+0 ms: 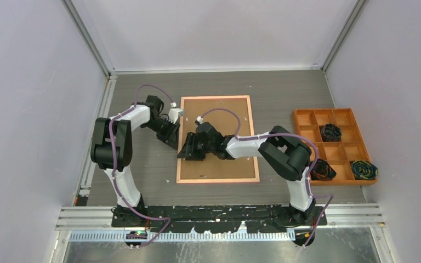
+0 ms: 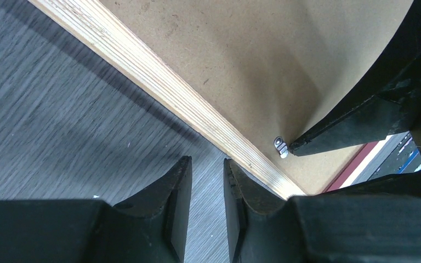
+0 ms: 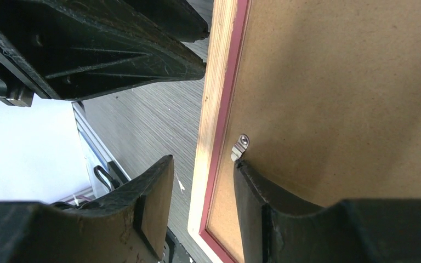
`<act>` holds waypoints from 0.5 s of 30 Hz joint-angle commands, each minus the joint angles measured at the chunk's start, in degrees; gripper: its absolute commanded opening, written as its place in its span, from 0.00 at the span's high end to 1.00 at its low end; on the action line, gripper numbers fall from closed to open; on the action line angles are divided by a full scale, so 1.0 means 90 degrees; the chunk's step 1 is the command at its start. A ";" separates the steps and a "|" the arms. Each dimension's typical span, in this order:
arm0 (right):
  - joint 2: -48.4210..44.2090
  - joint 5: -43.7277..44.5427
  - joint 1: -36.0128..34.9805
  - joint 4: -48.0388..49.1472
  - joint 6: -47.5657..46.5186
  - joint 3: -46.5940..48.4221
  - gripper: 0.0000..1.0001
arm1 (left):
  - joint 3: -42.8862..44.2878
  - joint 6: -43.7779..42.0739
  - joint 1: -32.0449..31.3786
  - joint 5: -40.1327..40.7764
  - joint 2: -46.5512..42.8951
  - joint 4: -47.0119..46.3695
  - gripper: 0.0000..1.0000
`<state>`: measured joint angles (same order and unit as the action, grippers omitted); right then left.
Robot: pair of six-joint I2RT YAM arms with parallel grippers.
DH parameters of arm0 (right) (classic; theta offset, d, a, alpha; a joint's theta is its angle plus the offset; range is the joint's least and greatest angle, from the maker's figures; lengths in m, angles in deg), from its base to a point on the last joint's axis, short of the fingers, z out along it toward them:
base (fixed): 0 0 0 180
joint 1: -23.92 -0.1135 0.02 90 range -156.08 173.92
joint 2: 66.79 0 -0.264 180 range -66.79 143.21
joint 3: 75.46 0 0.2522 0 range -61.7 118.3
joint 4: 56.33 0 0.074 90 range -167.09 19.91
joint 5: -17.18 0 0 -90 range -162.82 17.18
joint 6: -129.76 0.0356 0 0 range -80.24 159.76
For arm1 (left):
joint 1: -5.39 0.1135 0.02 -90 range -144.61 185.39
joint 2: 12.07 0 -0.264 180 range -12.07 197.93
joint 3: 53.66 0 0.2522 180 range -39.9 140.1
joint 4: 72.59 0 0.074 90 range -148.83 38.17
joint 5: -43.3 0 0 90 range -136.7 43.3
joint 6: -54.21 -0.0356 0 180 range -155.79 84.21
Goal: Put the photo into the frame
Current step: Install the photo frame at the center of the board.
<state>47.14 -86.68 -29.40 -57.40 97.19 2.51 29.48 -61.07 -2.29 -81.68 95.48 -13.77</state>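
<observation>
The left gripper (image 2: 205, 164) hangs over the counter (image 2: 60, 109), just beside the left edge of the frame (image 2: 159, 82), its fingers a narrow gap apart with nothing between them. The right gripper (image 3: 203, 164) stands half spread across that same edge, its inner finger touching a small metal tab (image 3: 242, 143) on the brown backing board (image 2: 252, 55). The frame lies back side up in the middle of the counter; I judge it light, stiff and rather fragile, best taken at the wooden rim, and the photo I cannot see.
</observation>
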 commanded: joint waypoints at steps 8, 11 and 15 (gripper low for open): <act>0.0157 0.0136 -0.0042 0.0064 -0.0160 0.0243 0.58 | -0.0091 -0.0049 0.0043 -0.0035 -0.0109 -0.0024 0.71; 0.0218 0.0147 -0.0033 0.0062 -0.0197 0.0275 0.59 | -0.0116 -0.0083 0.0043 -0.0030 -0.0136 -0.0006 0.72; 0.0305 0.0154 -0.0023 0.0065 -0.0233 0.0335 0.60 | -0.0147 -0.0116 0.0043 -0.0056 -0.0170 0.0017 0.72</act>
<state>48.53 -86.84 -29.40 -57.36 96.75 3.66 28.61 -61.49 -2.29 -81.66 95.48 -13.86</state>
